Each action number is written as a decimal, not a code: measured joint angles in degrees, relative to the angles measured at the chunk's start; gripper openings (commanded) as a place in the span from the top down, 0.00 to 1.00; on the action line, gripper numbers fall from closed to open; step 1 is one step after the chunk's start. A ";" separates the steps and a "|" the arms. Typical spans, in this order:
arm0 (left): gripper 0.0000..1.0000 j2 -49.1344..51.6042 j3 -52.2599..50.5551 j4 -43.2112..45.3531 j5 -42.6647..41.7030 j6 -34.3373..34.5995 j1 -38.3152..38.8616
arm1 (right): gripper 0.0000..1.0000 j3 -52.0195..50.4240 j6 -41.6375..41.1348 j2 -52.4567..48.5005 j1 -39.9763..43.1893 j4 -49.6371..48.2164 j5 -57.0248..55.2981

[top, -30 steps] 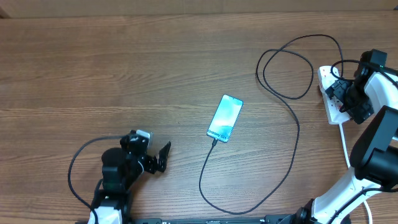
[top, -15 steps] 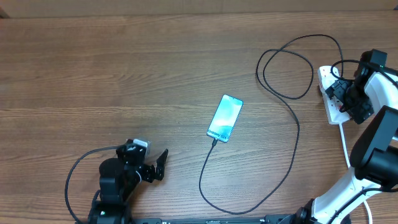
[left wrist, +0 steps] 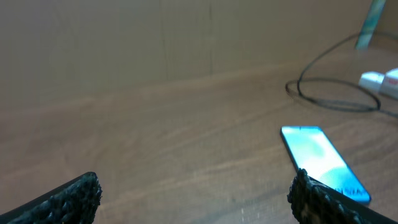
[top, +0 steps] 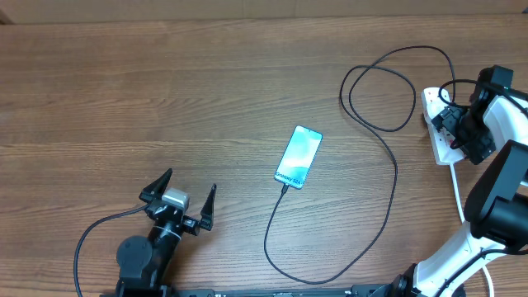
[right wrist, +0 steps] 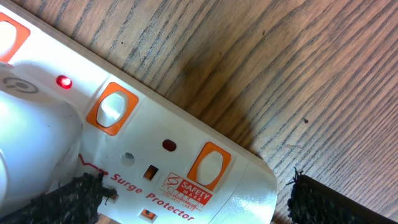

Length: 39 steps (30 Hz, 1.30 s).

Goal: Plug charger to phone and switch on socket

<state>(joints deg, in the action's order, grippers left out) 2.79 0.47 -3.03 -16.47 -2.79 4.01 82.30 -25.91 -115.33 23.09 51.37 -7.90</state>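
The phone (top: 299,156) lies screen-up and lit near the table's middle; it also shows in the left wrist view (left wrist: 323,163). The charger's thin black cable (top: 394,165) runs from the phone's near end, loops right and back, to the socket (top: 440,132) at the right edge. My left gripper (top: 183,195) is open and empty at the front left, apart from the phone. My right gripper (top: 454,124) is open right over the socket (right wrist: 161,155), its fingers either side of the strip's end. One small red light (right wrist: 63,81) glows on the strip.
The socket's white cord (top: 456,194) runs toward the front right beside my right arm. The strip has orange-framed white switches (right wrist: 209,165). A loose black wire loops around my left arm's base (top: 87,239).
My left arm has risen and turned, and its gripper is still open wide. The right arm, phone and cable have not moved.
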 measured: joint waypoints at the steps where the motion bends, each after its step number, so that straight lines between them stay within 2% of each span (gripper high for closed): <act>1: 0.00 -1.09 -0.02 0.02 0.00 0.28 0.00 | 0.00 0.00 0.02 0.00 0.00 0.00 0.00; 39: 0.00 -1.92 -0.02 0.02 0.00 1.20 0.00 | 0.00 0.00 0.04 0.00 0.00 -0.02 0.02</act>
<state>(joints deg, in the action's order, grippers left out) 0.86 0.45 -3.01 -16.47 -1.58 4.01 82.30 -25.87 -115.33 23.09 51.35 -7.88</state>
